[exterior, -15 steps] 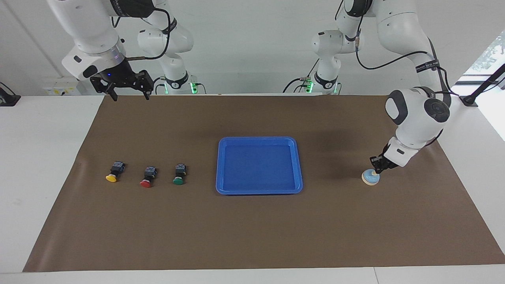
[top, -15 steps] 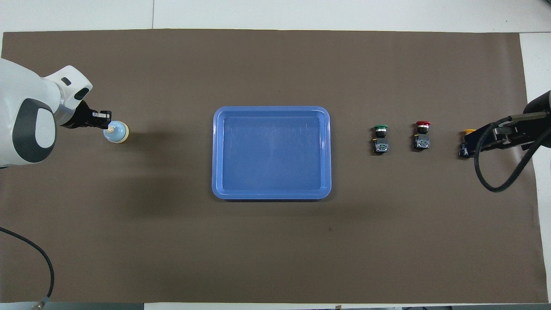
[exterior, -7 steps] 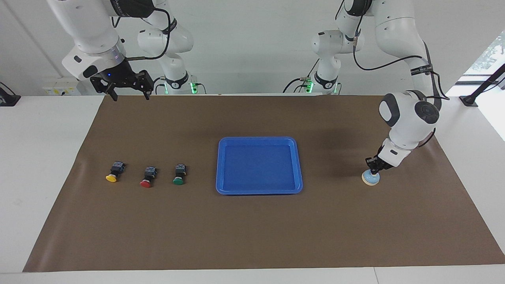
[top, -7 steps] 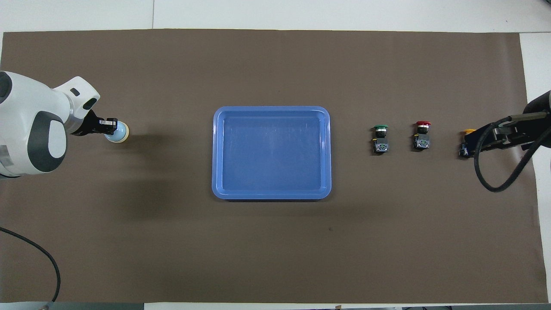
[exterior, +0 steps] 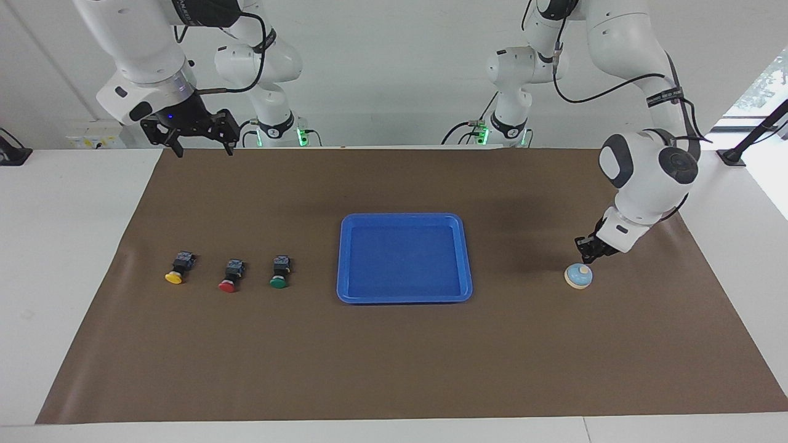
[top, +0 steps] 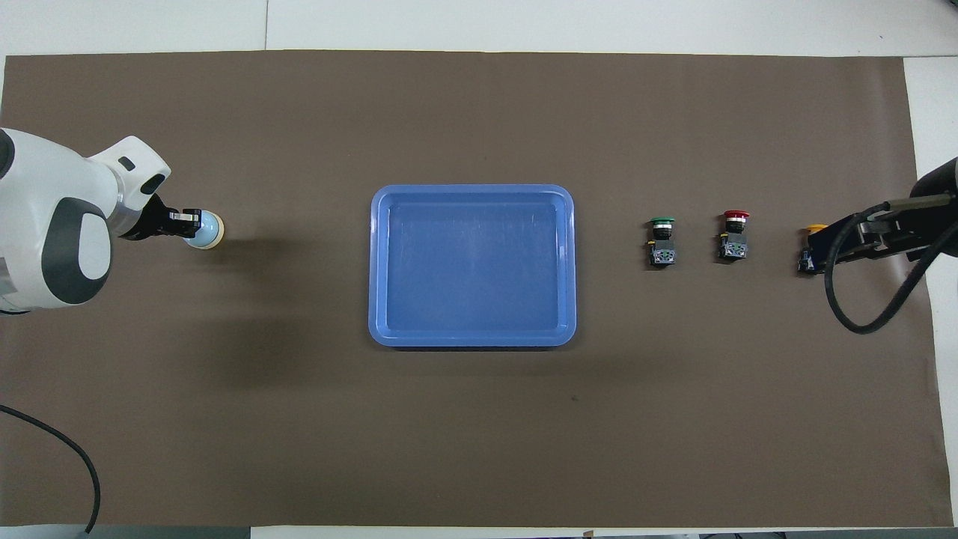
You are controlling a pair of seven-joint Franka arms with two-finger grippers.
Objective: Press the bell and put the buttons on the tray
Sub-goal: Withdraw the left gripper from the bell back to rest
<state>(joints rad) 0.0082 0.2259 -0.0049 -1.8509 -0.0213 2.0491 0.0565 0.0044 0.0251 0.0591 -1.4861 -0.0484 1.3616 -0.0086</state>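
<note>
Bell [exterior: 578, 276] sits on the brown mat [exterior: 394, 357] that covers the counter [exterior: 55, 246], well apart from the tray [exterior: 404, 258] toward the left arm's end, with its cream knob uncovered. The left gripper [exterior: 588, 248] hangs just above the bell, clear of the knob in the facing view; its fingers are nearly closed. The right arm waits, its gripper [exterior: 200, 145] raised over the mat near the yellow button, toward the right arm's end from the tray, fingers spread and holding nothing.

The blue tray lies flat at the middle of the mat. Beside it, toward the right arm's end, the buttons lie in a row level with the tray: green button [exterior: 279, 271] nearest the tray, then red button [exterior: 231, 275], then yellow button [exterior: 178, 268], each apart from the next.
</note>
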